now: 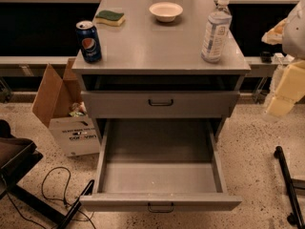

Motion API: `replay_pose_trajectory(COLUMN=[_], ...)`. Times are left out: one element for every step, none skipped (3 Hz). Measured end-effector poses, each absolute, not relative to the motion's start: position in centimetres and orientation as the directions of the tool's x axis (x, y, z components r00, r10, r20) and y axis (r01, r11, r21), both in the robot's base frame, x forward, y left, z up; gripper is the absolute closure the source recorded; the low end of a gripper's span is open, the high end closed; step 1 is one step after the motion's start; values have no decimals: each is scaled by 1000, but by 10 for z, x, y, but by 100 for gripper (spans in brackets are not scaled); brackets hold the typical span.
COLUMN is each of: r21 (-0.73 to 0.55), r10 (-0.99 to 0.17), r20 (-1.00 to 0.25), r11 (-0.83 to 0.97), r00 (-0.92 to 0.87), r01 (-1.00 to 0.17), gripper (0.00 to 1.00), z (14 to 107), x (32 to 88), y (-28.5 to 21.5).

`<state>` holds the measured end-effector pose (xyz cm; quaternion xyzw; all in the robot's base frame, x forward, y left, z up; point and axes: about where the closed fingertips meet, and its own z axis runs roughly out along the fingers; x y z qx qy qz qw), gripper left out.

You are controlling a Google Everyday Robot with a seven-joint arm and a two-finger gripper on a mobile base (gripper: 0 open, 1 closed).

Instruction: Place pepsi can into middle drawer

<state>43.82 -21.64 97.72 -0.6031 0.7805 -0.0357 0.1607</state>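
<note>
The pepsi can (89, 41), dark blue with a silver top, stands upright near the front left corner of the grey cabinet top (152, 46). The middle drawer (159, 175) is pulled out wide below, a flat grey tray with nothing in it and a black bar handle on its front panel. My gripper (282, 95) shows as a pale, blurred shape at the right edge of the view, beside the cabinet at about the height of the upper drawer and far from the can. It holds nothing that I can see.
A clear water bottle (216, 31) stands at the top's right front. A white bowl (166, 11) and a green-yellow sponge (110, 17) sit at the back. The upper drawer front (160, 102) is closed. A cardboard box (64, 111), cables and a black stand lie on the floor.
</note>
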Motion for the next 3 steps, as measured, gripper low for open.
replay_pose_trajectory(r21=[-250,-261,-249], r10=[-953,-936,-884], r20=[-208,-282,-434], r11=[270,285,305], r00=[-221,-210,-176], r01=[-930,-922,-919], gripper=[0,0,0], z=[977,970,940], x=[438,448,464], y=[-216,-206,-192])
